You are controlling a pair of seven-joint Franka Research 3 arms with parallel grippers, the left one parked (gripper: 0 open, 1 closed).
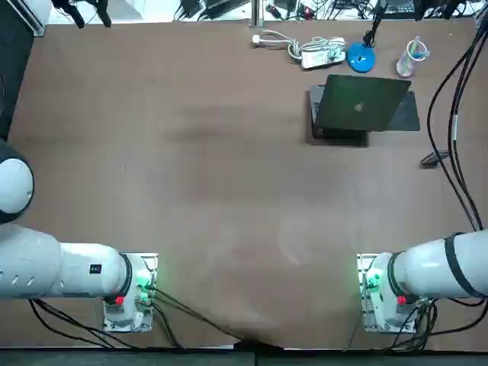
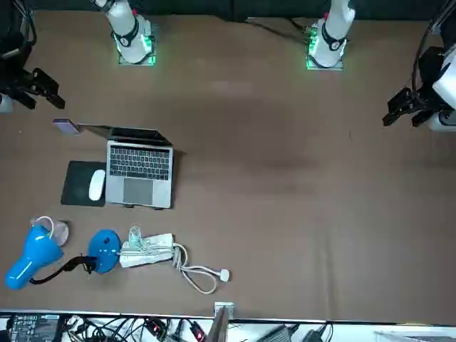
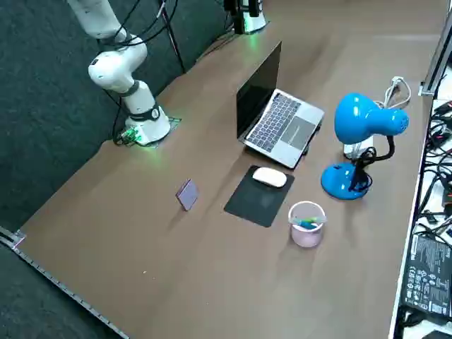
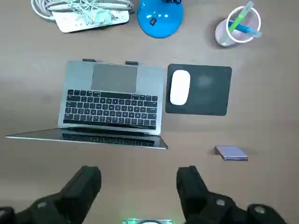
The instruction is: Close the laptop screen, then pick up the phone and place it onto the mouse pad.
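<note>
Two targets: open laptop [image 4: 112, 105], phone [image 4: 231, 152] on desk [image 4: 280, 116].
End effector [image 4: 139, 186] wide open, empty, above the laptop's near side; mouse [image 4: 180, 87] occupies the pad [image 4: 208, 91], lamp [image 4: 159, 18] and cup [image 4: 237, 25] beyond.

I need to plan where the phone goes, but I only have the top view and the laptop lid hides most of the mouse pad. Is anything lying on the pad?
Observer: Yes. A white mouse lies on the mouse pad, on the half nearer the laptop. The other half is bare.
Operator: And the right gripper? It is outside my frame.
Observer: The right gripper hovers above the table on the lid side of the laptop, open and holding nothing.
Operator: Is the phone touching the pad?
Observer: No. The phone sits apart from it, with bare table between them.
</note>
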